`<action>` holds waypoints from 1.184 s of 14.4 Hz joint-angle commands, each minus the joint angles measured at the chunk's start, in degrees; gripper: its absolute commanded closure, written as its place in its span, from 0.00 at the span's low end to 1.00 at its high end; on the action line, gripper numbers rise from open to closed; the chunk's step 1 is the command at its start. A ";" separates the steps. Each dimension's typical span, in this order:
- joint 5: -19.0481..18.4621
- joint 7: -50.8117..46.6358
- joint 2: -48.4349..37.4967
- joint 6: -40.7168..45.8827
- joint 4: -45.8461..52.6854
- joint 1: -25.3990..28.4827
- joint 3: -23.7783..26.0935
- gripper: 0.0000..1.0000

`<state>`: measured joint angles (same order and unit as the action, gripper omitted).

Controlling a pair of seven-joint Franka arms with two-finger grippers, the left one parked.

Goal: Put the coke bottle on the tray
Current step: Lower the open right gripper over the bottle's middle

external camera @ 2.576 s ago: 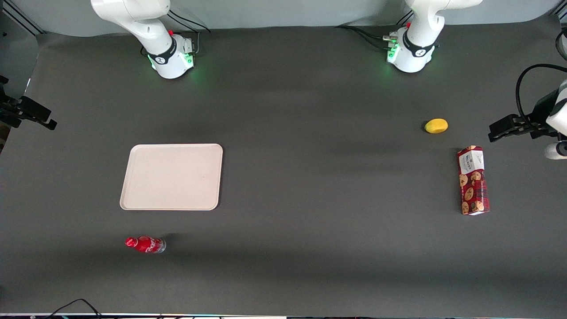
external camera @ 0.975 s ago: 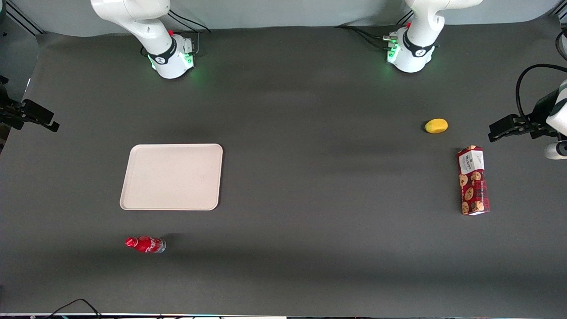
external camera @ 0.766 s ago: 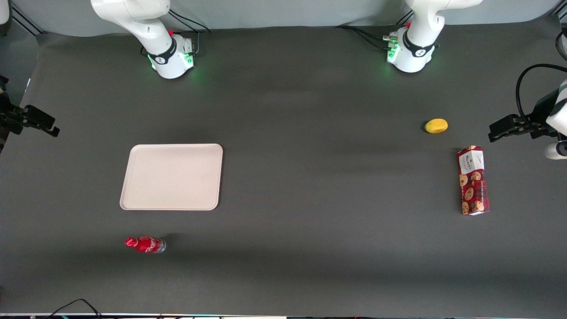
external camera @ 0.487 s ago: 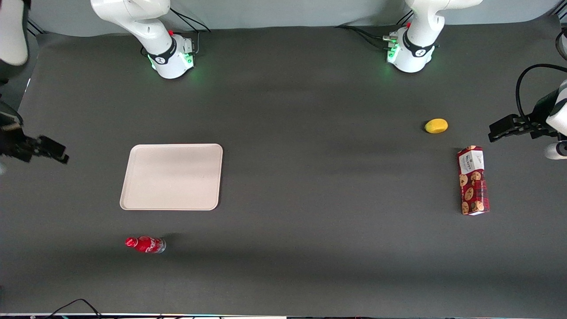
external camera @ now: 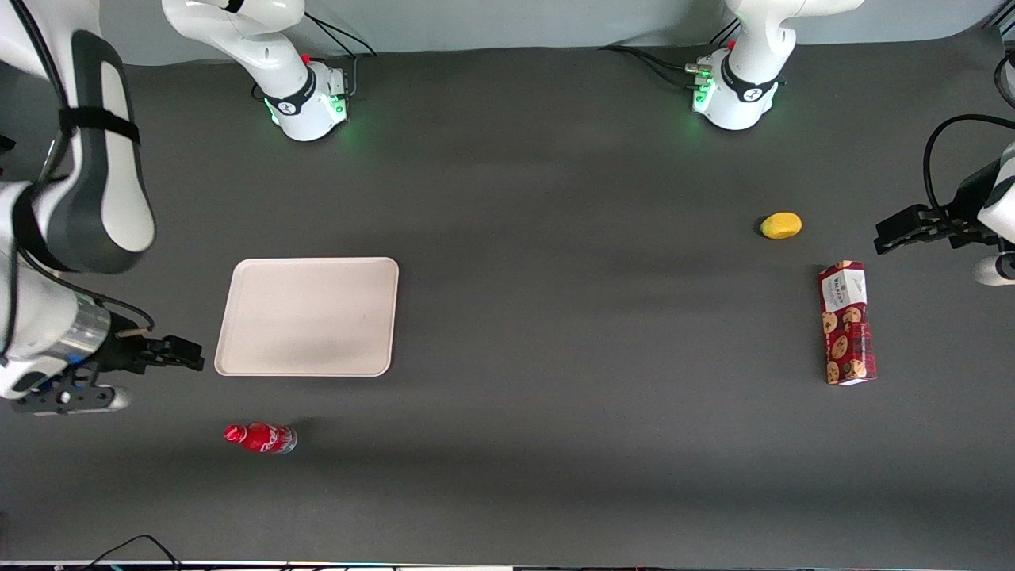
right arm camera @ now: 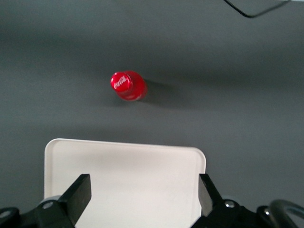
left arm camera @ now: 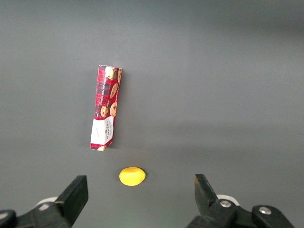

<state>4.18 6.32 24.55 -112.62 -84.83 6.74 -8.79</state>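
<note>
Dark table [external camera: 555,444] carries tray [external camera: 308,316], coke bottle [external camera: 262,438], cookie box [external camera: 846,323], lemon [external camera: 781,225].

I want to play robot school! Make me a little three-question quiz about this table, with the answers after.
1. True or false: the coke bottle is already on the tray.
2. What is nearest the tool? A) lemon B) tray C) cookie box
3. Fill in: the tool's fingers are ____, holding nothing.

Key:
1. False. The bottle stands on the table, nearer the front camera than the tray.
2. B. The tool hangs beside the tray's edge at the working arm's end; the lemon and box lie toward the parked arm's end.
3. Open.
</note>
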 commanded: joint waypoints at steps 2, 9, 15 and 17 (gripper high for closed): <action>3.64 4.22 7.43 -0.06 7.83 0.38 -0.52 0.00; 3.99 6.49 15.61 -4.79 11.79 1.96 -0.44 0.00; 7.07 9.67 19.12 -6.30 14.33 1.79 -0.52 0.00; 7.07 10.73 19.75 -6.30 15.13 1.61 -0.52 0.00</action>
<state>9.46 14.44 42.22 -119.23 -73.08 8.50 -8.83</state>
